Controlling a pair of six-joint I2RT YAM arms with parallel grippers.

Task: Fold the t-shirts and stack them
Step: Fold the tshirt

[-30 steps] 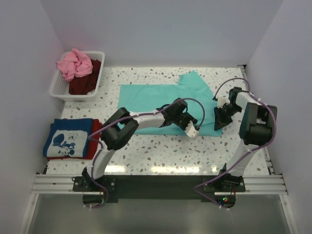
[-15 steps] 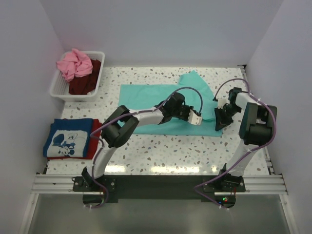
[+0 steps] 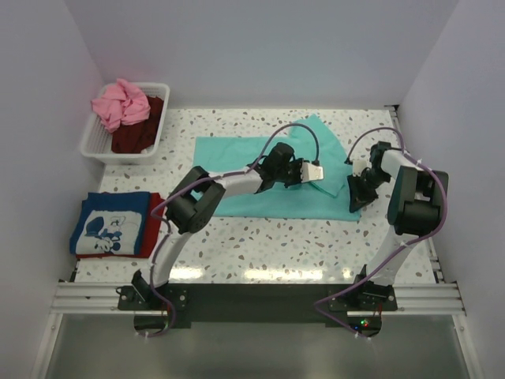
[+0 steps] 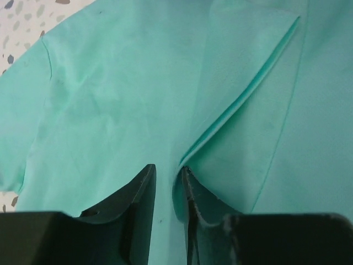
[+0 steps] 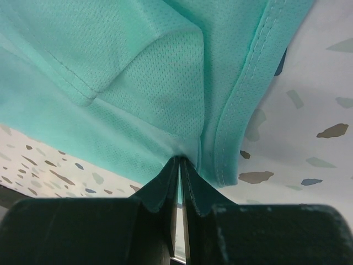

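Note:
A teal-green t-shirt [image 3: 237, 158] lies spread on the table's middle. My left gripper [image 3: 316, 171] is low over its right part. In the left wrist view [image 4: 166, 168] the jaws stand a narrow gap apart over the teal cloth [image 4: 110, 83], and a raised fold [image 4: 242, 94] runs off from the right fingertip. My right gripper [image 3: 354, 199] is at the shirt's near right corner. In the right wrist view [image 5: 180, 160] it is shut on the hemmed cloth [image 5: 138, 66]. A folded blue t-shirt with white print [image 3: 106, 223] lies on a red one [image 3: 154, 213] at the left.
A white slatted basket [image 3: 93, 136] at the back left holds a pink t-shirt [image 3: 120, 103] and a dark maroon one [image 3: 138, 130]. White walls close in the table on the left, back and right.
My left gripper has moved from the shirt's near edge across the cloth toward the back. The right gripper has stayed at the corner.

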